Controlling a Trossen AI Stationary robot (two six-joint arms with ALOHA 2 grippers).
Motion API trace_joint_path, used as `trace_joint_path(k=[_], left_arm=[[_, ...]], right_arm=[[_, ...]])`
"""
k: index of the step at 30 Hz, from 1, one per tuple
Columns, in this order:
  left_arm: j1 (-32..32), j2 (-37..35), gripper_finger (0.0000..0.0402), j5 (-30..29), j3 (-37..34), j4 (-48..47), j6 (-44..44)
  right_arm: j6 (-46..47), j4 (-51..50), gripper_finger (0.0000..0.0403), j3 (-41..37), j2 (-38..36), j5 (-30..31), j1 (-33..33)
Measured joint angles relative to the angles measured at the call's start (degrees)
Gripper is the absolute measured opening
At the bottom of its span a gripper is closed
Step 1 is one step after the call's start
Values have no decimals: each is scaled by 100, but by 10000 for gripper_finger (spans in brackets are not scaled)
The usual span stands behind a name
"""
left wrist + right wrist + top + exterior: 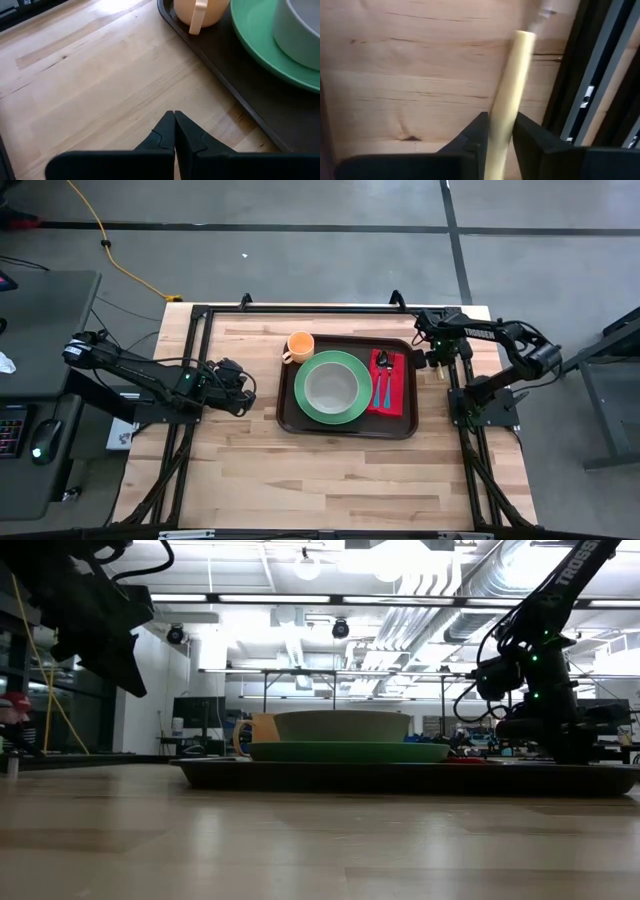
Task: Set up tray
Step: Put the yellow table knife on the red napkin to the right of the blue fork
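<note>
One tray [290,415], one plate [304,386], right end effector [498,131] gripping one pale stick [512,85], left end effector [174,120] closed, empty

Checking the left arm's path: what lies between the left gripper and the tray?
Only bare wooden table between the shut left gripper and the tray, as the left wrist view shows.

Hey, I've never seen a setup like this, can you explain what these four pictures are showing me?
It's a robot with two dark arms at a wooden table. One picture looks down from above, one looks level across the tabletop, and two come from cameras on the wrists. On the table sits a brown tray holding a green plate with a bowl, an orange cup, and a red napkin with cutlery. The left pincer is shut, empty, beside the tray. The right pincer has a pale stick between its fingers.
</note>
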Motion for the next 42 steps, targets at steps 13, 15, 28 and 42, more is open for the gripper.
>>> trace_joint_path(k=[13, 15, 28, 42], left_arm=[[0, 0, 31, 2, 0, 0, 9], [0, 0, 31, 0, 0, 0, 28], [-2, 0, 31, 3, 0, 0, 292], [0, 0, 31, 4, 0, -8, 476]], right_arm=[[361, -128, 15, 9, 0, -42, 107], [381, -148, 15, 9, -23, -95, 107], [1219, -440, 14, -19, -1172, -820, 122], [3133, -462, 12, -10, -2631, -1634, 1410]])
